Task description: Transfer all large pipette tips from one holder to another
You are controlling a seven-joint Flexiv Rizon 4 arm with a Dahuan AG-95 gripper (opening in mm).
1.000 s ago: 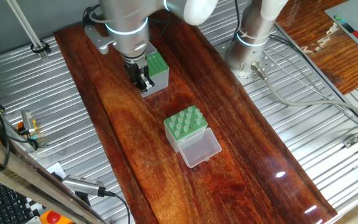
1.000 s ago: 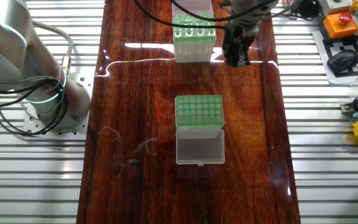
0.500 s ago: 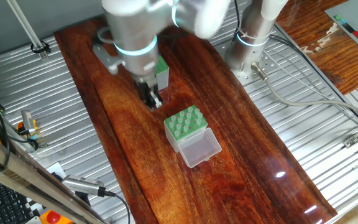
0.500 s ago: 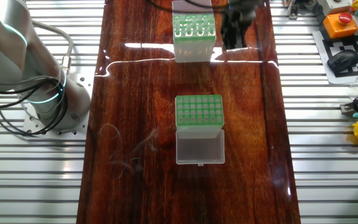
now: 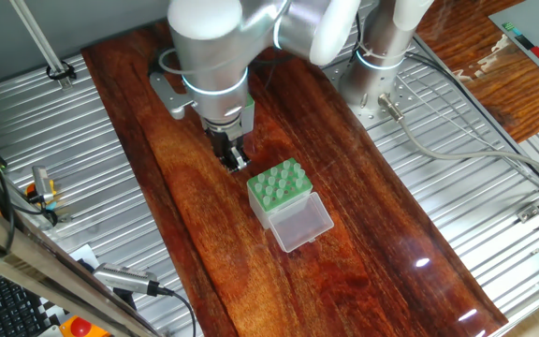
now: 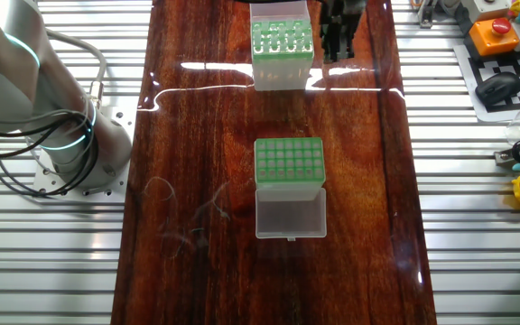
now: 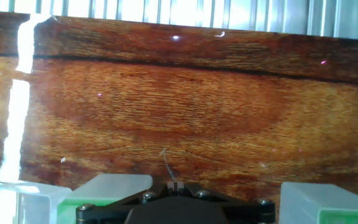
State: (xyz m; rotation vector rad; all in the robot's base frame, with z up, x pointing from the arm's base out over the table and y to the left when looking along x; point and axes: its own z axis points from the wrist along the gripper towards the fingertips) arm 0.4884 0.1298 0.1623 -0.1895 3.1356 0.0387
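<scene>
Wooden worktop (image 5: 344, 187); gripper (image 5: 235, 157) hangs betw. grey box (image 6: 282, 50) and clear-lidded box (image 5: 277, 187), jaws shut and empty. Risk: weak grip, tip slips or misses hole.

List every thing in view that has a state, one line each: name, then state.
gripper: raised over bare wood between the two boxes; shut
whitish box: lid swung open and lying flat; tips standing in its green rack
grey-sided box: upright on the table, green rack top uncovered, no tips visible in it
</scene>
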